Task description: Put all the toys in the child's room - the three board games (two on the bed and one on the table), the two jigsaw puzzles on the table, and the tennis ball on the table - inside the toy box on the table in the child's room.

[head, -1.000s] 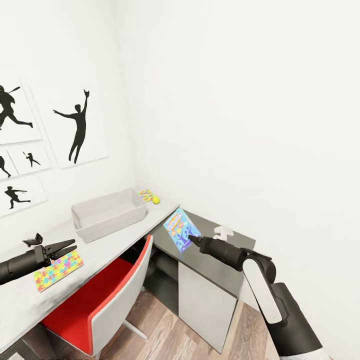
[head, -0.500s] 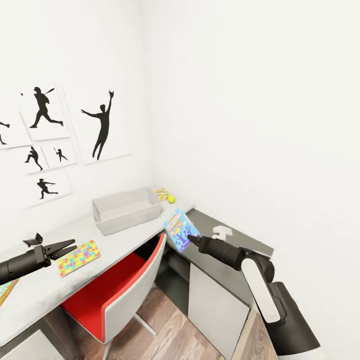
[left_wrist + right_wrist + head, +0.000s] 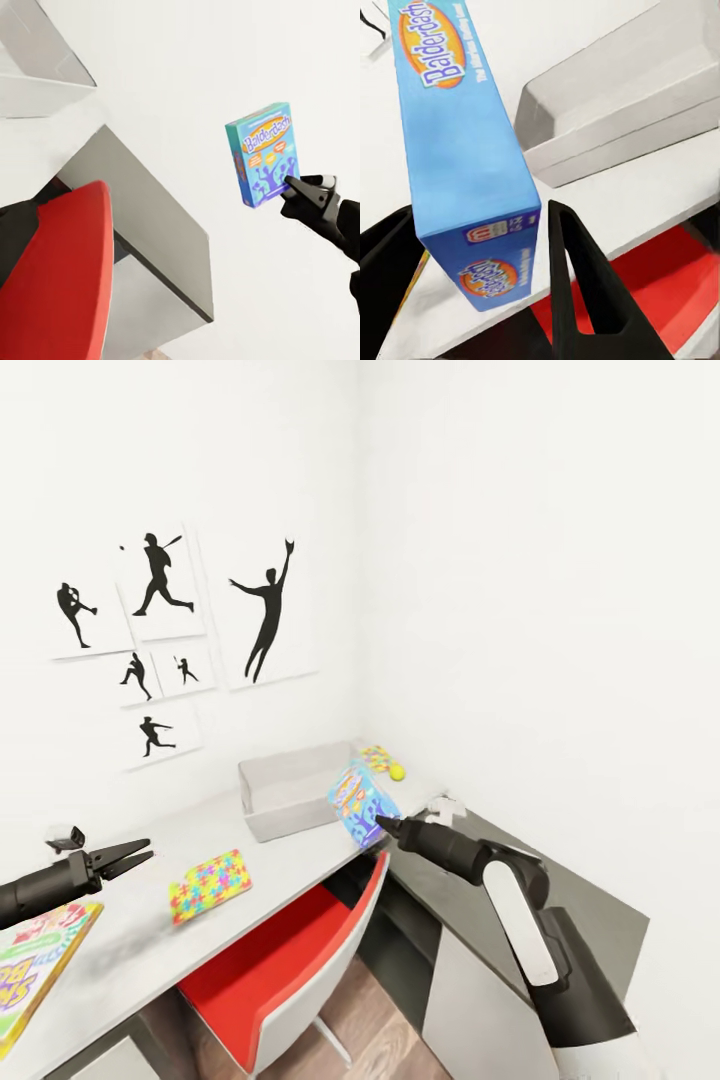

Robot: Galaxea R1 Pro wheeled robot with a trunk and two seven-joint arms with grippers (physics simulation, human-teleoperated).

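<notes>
Pale table [image 3: 300,855] carries toy box [image 3: 290,792], two jigsaw puzzles [image 3: 209,885] [image 3: 376,757], tennis ball [image 3: 397,771], board game [image 3: 35,960].

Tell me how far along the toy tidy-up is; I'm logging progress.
Nothing visibly sits in the toy box yet. The right gripper holds the Balderdash game beside it. Left on the table: two jigsaw puzzles, the tennis ball and another board game.

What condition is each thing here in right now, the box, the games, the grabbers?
Toy box: open-topped, looks empty.
Balderdash game: held up by right gripper.
Left gripper: open, holding nothing.
Jigsaw puzzle: flat on table.
Tennis ball: resting on table.
</notes>
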